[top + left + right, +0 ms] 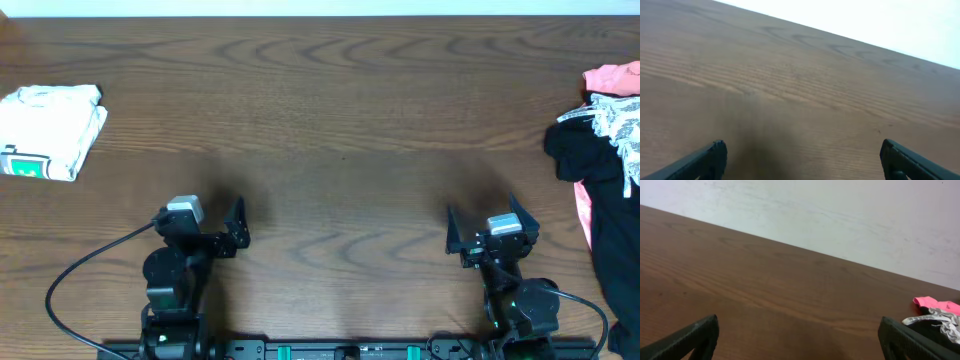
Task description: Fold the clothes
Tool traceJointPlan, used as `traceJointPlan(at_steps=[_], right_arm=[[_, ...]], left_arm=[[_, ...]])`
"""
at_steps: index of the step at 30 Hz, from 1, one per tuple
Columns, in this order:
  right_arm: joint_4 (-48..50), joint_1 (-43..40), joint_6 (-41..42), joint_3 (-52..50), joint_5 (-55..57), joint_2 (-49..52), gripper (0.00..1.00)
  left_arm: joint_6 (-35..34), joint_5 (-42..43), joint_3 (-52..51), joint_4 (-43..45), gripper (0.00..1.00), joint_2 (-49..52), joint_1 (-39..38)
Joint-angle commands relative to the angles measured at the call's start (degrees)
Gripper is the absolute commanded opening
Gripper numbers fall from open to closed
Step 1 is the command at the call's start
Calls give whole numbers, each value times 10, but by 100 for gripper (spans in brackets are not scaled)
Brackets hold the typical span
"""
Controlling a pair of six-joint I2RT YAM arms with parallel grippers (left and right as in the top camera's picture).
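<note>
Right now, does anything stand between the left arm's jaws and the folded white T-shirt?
Nothing visible does. Only bare brown wooden table lies between the open left jaws and the folded white T-shirt with a green label. The heap of black and pink clothes is far right.

The folded white T-shirt (pixel 55 125) runs off the left edge overhead; its green label (pixel 24 166) is too small to read. The pile of dark and pink clothes (pixel 605 150) is cut by the right edge, perhaps several garments.
</note>
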Motion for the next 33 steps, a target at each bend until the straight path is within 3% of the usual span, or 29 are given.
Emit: traceJointPlan(at_steps=[1, 7, 17, 26, 33], right_arm=[[-2, -5, -4, -2, -3, -4, 99], [-2, -5, -4, -2, -3, -4, 99], [-2, -5, -4, -2, -3, -4, 99], [-2, -5, -4, -2, -3, -4, 99], [-2, -5, -4, -2, -3, -4, 99]], left_arm=[[46, -17, -5, 0, 98, -14, -7], [67, -19, -41, 0, 98, -52, -7], [118, -21, -40, -95, 98, -142, -26], [184, -32, -40, -93, 98, -216, -45], [193, -48, -40, -95, 98, -225, -45]])
